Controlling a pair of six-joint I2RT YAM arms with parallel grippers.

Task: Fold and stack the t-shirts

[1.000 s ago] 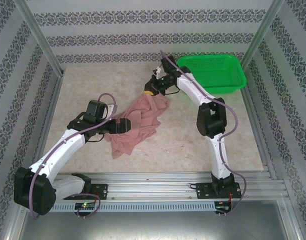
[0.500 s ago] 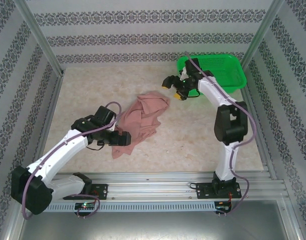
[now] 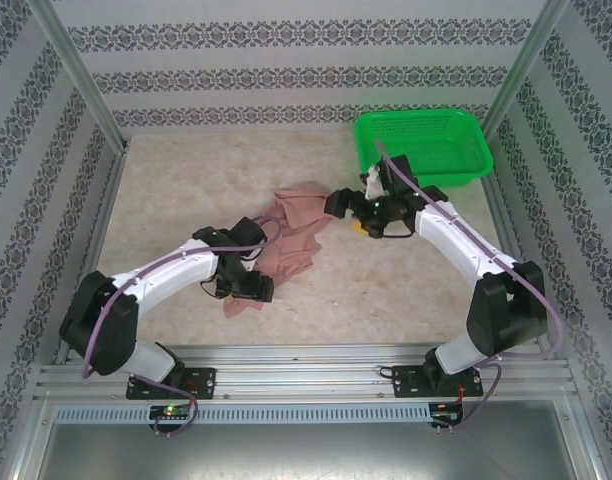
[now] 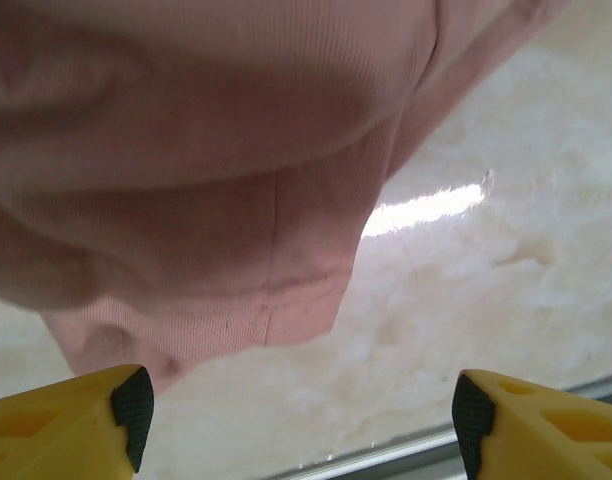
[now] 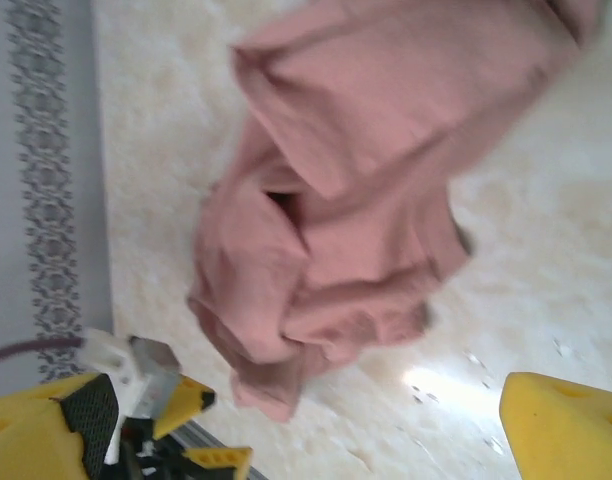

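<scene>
progress: early — shirt (image 3: 291, 235) is seen crumpled, nothing folded or stacked | left gripper (image 3: 248, 290): jaws spread at shirt's near edge, nothing gripped | right gripper (image 3: 344, 212): jaws spread beside shirt, nothing gripped

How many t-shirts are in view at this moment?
1. The pink t-shirt lies crumpled on the table, to the near left of the green basket. Its folds could hide another; I cannot tell.

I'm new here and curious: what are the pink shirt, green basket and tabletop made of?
Shirt: soft knit cloth, matte; it wrinkles and shows a stitched hem.
Basket: probably plastic mesh; uniform bright green, fine regular grid.
Tabletop: marble-look surface, perhaps laminate; cream veining, bright glare.
</scene>
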